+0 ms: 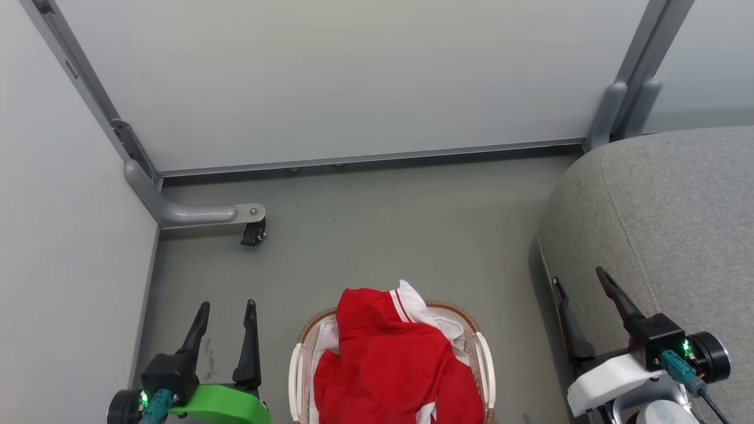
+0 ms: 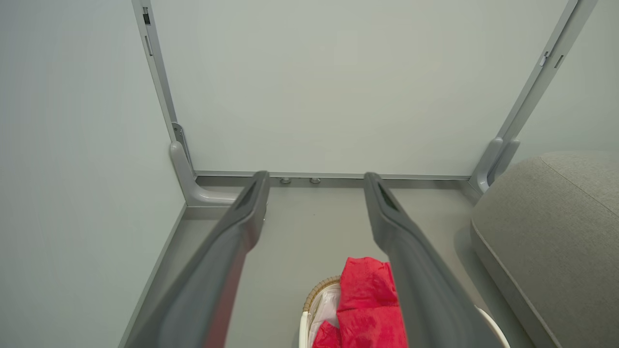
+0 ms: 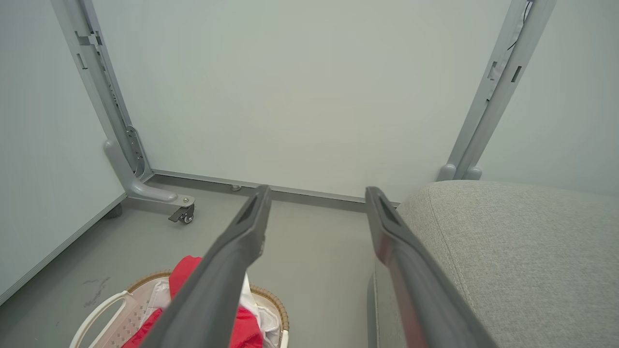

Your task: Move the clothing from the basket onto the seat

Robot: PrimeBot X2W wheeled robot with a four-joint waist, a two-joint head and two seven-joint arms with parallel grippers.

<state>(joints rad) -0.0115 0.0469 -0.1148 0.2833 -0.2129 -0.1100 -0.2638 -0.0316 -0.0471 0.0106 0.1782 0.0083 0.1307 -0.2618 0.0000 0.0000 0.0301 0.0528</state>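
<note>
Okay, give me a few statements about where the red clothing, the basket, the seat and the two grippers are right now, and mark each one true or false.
1. The clothing lies piled in the basket. True.
2. The left gripper is shut on the clothing. False: it is open, holds nothing and sits beside the basket.
3. The seat is on the robot's right of the basket. True.
4. The basket stands on the seat. False: it stands on the floor, beside the seat.
5. The right gripper is open, near the seat's edge. True.
</note>
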